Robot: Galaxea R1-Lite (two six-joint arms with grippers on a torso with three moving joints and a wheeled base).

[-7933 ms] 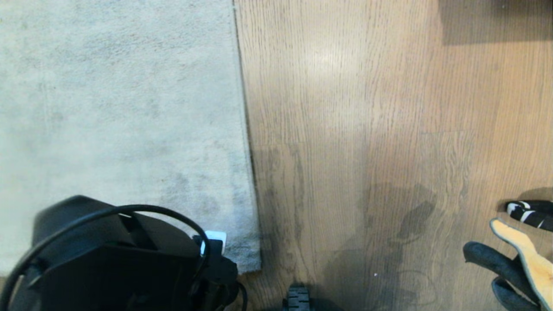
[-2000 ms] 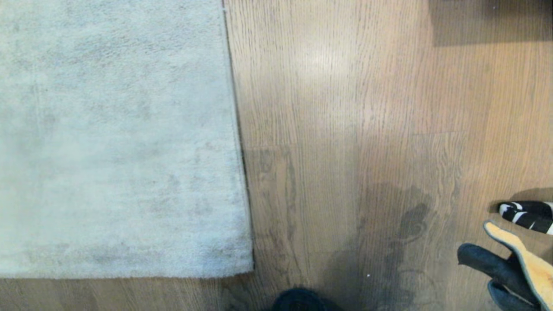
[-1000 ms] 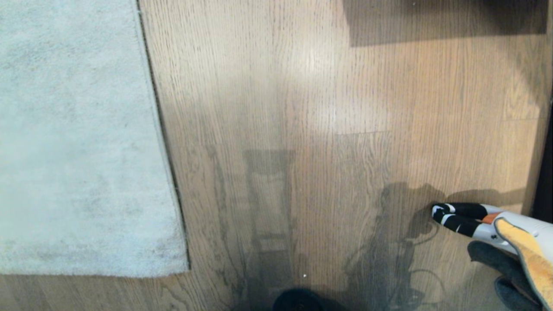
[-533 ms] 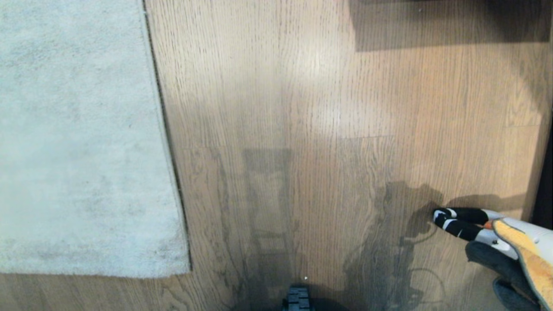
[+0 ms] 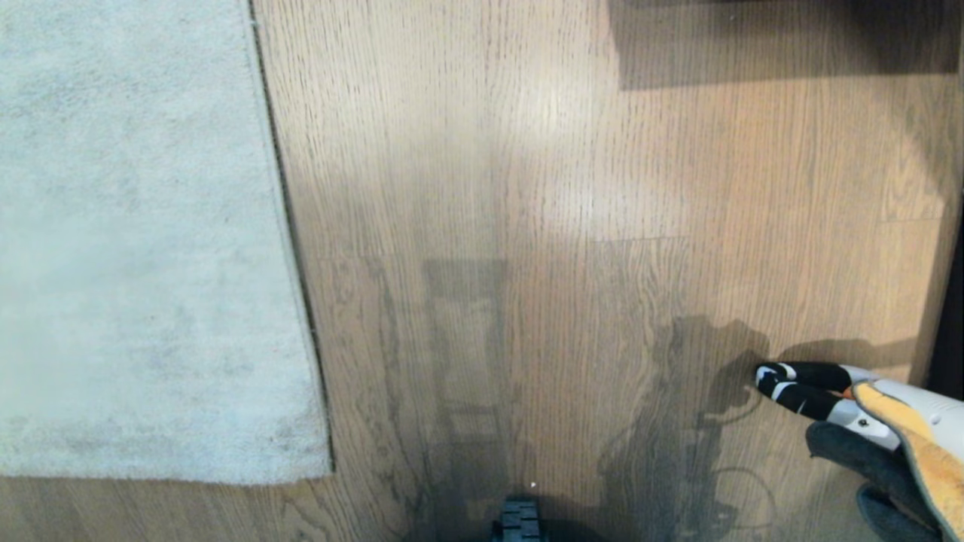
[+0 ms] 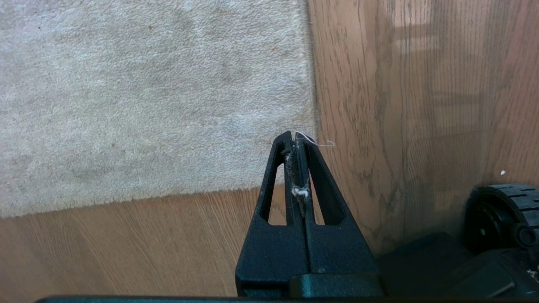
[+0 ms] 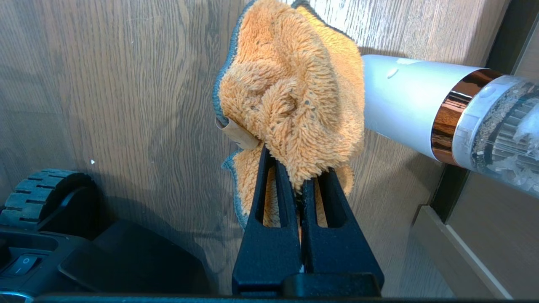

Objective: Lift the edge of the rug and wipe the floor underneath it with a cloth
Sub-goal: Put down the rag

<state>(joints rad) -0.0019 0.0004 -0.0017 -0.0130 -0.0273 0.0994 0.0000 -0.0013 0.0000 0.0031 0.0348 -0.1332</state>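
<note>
1. While the scene matches half a second ago, the right hand (image 7: 300,185) stays clenched on the cloth (image 7: 294,97) near the robot's base.
2. Left hand (image 6: 297,141), pinched shut and holding nothing, hangs over the rug corner.
3. Rug edge (image 5: 290,248) lies flat, running lengthwise away across the floor (image 5: 527,188).

Left end effector (image 6: 297,139): two matte black triangular fingers with slotted cut-outs, pale lint between them. Right end effector (image 7: 297,181): identical black form. Ribbed black wheel (image 5: 518,523), bottom centre.
</note>
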